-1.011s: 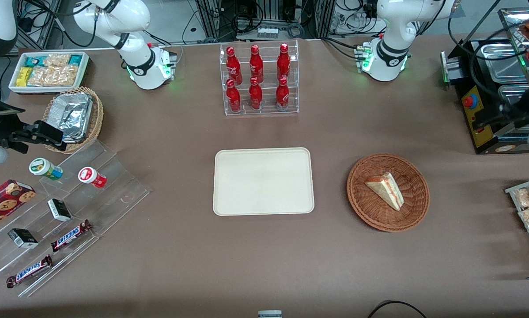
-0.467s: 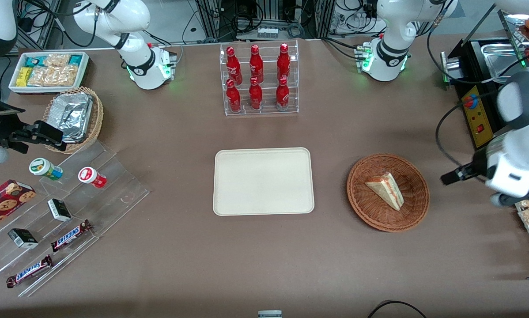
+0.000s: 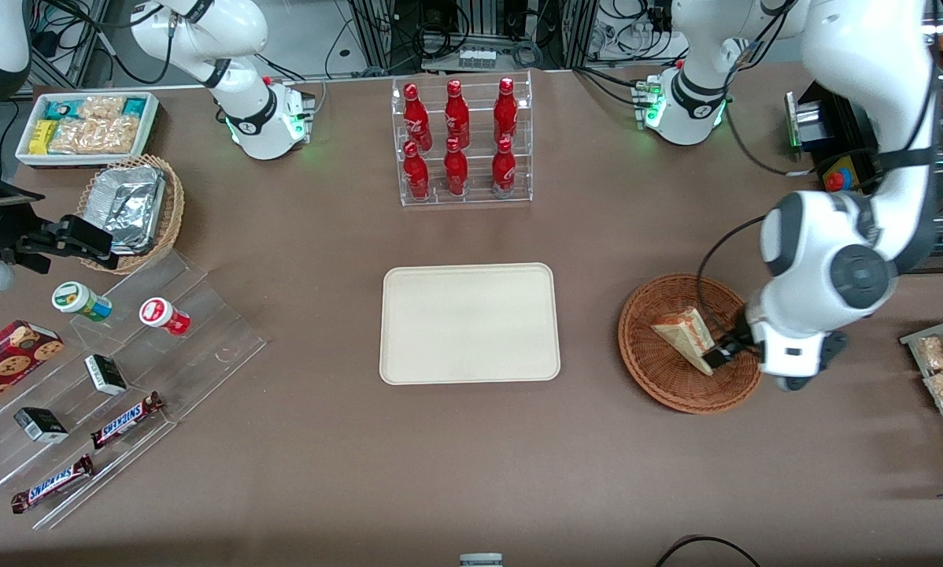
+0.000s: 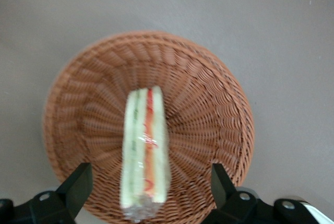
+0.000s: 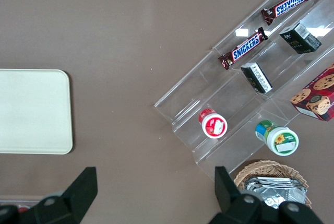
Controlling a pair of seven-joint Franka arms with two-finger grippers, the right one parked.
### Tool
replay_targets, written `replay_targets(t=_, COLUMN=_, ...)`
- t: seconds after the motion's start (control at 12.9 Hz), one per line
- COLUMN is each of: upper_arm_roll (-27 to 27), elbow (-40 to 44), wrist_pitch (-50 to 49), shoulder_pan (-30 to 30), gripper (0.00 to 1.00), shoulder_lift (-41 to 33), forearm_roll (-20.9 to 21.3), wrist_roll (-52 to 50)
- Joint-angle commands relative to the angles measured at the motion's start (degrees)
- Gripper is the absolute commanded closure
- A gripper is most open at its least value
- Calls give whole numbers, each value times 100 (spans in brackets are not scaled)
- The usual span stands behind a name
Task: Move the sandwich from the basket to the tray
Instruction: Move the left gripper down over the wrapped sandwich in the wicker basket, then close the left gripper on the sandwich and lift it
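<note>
Wicker basket (image 4: pixel 151 125) cradles the sandwich (image 4: pixel 145 153) on edge; the end effector (image 4: pixel 148 192) hovers above it, fingers spread wide. Best approach: descend centred, straddling the bread faces.

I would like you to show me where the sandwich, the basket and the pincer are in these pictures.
sandwich (image 4: pixel 145 151), left wrist view, on its layered filling edge.
basket (image 3: pixel 660 386), front view, on the woven rim nearest the camera.
pincer (image 4: pixel 148 185), left wrist view, midway between its open fingertips, above the basket.
</note>
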Motion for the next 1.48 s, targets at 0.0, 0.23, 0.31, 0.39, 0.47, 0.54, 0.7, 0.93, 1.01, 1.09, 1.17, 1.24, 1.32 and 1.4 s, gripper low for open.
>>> replay_targets(t=0.0, upper_arm_roll=65, elbow=-805, wrist_pitch=768, shoulder_pan=-100, gripper=0, shoulder_lift=-246, forearm_roll=37, wrist_roll=-343)
replay_targets(t=0.23, upper_arm_roll=74, elbow=-1429, wrist_pitch=1216, shoulder_pan=-153, gripper=0, shoulder_lift=-492, forearm_roll=46, wrist_roll=-361)
replay_targets(t=0.31, upper_arm_roll=65, elbow=-1701, wrist_pitch=1549, shoulder_pan=-144, gripper=0, shoulder_lift=-598, forearm_roll=37, wrist_roll=-379)
replay_targets(t=0.39, upper_arm_roll=65, elbow=-1852, wrist_pitch=1814, shoulder_pan=-144, gripper=0, shoulder_lift=-616, forearm_roll=46, wrist_roll=-457)
replay_targets(t=0.47, upper_arm_roll=65, elbow=-1871, wrist_pitch=1964, shoulder_pan=-144, gripper=0, shoulder_lift=-573, forearm_roll=37, wrist_roll=-536)
replay_targets(t=0.54, upper_arm_roll=65, elbow=-1871, wrist_pitch=1983, shoulder_pan=-153, gripper=0, shoulder_lift=-520, forearm_roll=37, wrist_roll=-563)
replay_targets(t=0.7, upper_arm_roll=56, elbow=-1871, wrist_pitch=1992, shoulder_pan=-153, gripper=7, shoulder_lift=-511, forearm_roll=46, wrist_roll=-572)
replay_targets(t=0.93, upper_arm_roll=65, elbow=-1801, wrist_pitch=2159, shoulder_pan=-153, gripper=73, shoulder_lift=-354, forearm_roll=19, wrist_roll=-590)
replay_targets(t=1.01, upper_arm_roll=65, elbow=-1757, wrist_pitch=2159, shoulder_pan=-153, gripper=94, shoulder_lift=-309, forearm_roll=19, wrist_roll=-607)
replay_targets(t=1.09, upper_arm_roll=56, elbow=-1748, wrist_pitch=2159, shoulder_pan=-153, gripper=100, shoulder_lift=-317, forearm_roll=19, wrist_roll=-616)
replay_targets(t=1.17, upper_arm_roll=65, elbow=-1748, wrist_pitch=2159, shoulder_pan=-153, gripper=100, shoulder_lift=-318, forearm_roll=19, wrist_roll=-616)
replay_targets(t=1.24, upper_arm_roll=56, elbow=-1748, wrist_pitch=2159, shoulder_pan=-153, gripper=100, shoulder_lift=-318, forearm_roll=37, wrist_roll=-608)
replay_targets(t=1.32, upper_arm_roll=56, elbow=-1731, wrist_pitch=2150, shoulder_pan=-153, gripper=100, shoulder_lift=-318, forearm_roll=37, wrist_roll=-573)
replay_targets(t=1.4, upper_arm_roll=65, elbow=-1643, wrist_pitch=2081, shoulder_pan=-153, gripper=100, shoulder_lift=-352, forearm_roll=46, wrist_roll=-511)
